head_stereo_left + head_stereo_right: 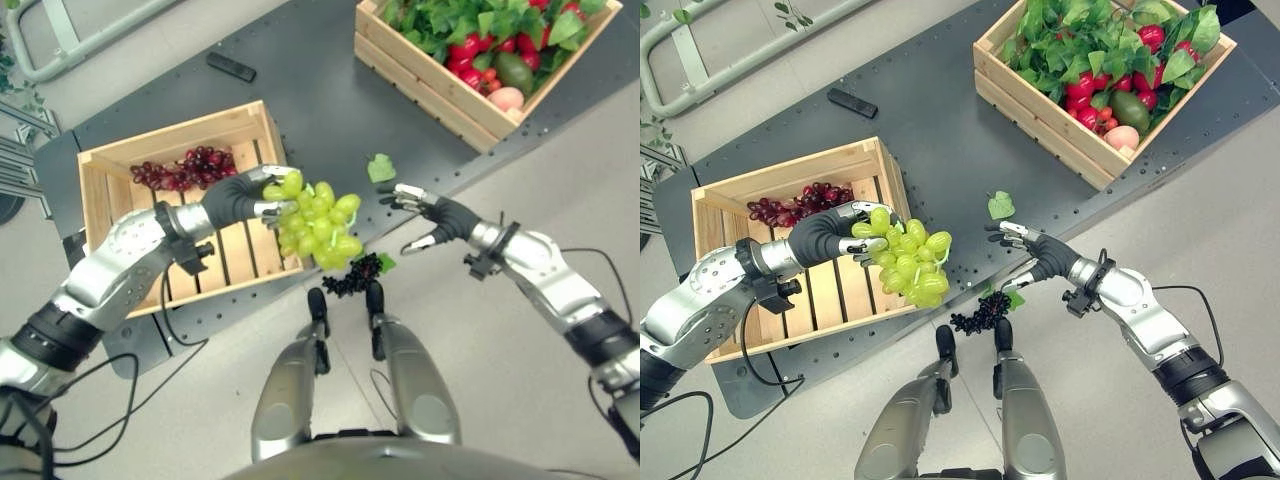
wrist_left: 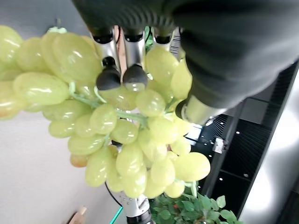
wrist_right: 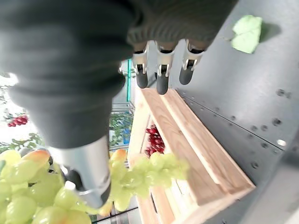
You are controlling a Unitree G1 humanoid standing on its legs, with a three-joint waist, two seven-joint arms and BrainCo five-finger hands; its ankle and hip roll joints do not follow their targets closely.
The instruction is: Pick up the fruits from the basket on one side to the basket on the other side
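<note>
A bunch of green grapes [image 1: 320, 225] hangs in the air over the right rim of the left wooden crate [image 1: 170, 133]. My left hand [image 1: 235, 200] is shut on the top of the bunch, its fingers [image 2: 135, 77] curled round the stem and upper grapes. My right hand [image 1: 440, 218] is open to the right of the bunch, fingers [image 3: 161, 70] spread and touching nothing. Red grapes [image 1: 185, 168] lie in the far part of the left crate. The right wooden crate [image 1: 420, 85] at the far right holds leafy greens, red fruit, an avocado and a peach.
A bunch of dark grapes [image 1: 352, 274] lies on the floor by my feet, below the green bunch. A loose green leaf [image 1: 381, 168] lies on the table between the crates. A black remote [image 1: 231, 67] lies beyond the left crate.
</note>
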